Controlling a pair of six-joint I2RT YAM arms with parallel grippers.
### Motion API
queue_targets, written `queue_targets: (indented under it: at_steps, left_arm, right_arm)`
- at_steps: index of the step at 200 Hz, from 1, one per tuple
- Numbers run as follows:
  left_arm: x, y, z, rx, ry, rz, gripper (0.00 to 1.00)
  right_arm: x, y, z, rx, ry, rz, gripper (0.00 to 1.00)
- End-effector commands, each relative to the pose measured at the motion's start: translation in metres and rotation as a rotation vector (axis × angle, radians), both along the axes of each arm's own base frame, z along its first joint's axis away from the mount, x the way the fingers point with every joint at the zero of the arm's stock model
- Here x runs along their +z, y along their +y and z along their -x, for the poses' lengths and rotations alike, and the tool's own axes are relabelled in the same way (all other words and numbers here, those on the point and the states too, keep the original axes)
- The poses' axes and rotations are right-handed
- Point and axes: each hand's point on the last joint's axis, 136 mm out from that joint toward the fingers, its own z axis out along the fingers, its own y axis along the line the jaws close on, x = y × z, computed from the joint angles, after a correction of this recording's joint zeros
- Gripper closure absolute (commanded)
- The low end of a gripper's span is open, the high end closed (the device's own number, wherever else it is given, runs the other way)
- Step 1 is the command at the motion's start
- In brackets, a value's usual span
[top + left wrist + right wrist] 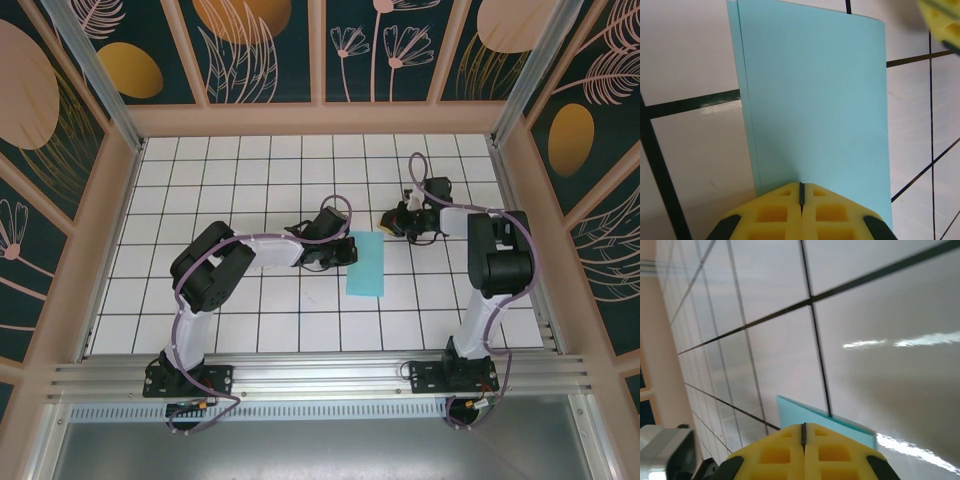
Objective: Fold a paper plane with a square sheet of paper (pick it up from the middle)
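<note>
One white-gridded surface carries everything here, and near its middle lies the turquoise sheet, already folded in half into a narrow rectangle. Its long axis runs away from the arm bases toward the far wall, leaning only slightly. Up close in the left wrist view we can see two layers, one peeking out a sliver along the side edge.

Now the arms. In the overhead view the left one reaches in from the sheet's left side and is the nearer of the two. The left gripper is closed, yellow pads pressed together with nothing between them, and its tips sit over the sheet, in from its left edge. To us that looks like pinning, not pinching, though we cannot confirm actual pressure.

The right gripper is closed too and holds nothing. It hovers at the sheet's far right corner, with that corner poking out just past its tips. Whether it touches the paper, we cannot tell.

We reckon the nose folds come next, so that far corner beside the right gripper is the one to watch.
</note>
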Motion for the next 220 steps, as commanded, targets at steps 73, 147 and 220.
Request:
queue_targets:
  at_steps: [73,147,220]
  left_arm:
    - [-0.039,0.027,0.022,-0.001,0.091,-0.143,1.00]
    - [-0.036,0.027,0.021,-0.003,0.083,-0.139,1.00]
    - [-0.035,0.026,0.021,0.000,0.086,-0.137,1.00]
  right_arm:
    - [-0.046,-0.012,0.014,-0.031,0.111,0.079,0.96]
    - [0.008,0.004,0.031,0.011,0.018,-0.019,0.95]
    - [-0.043,-0.004,0.051,0.019,0.115,0.055,0.95]
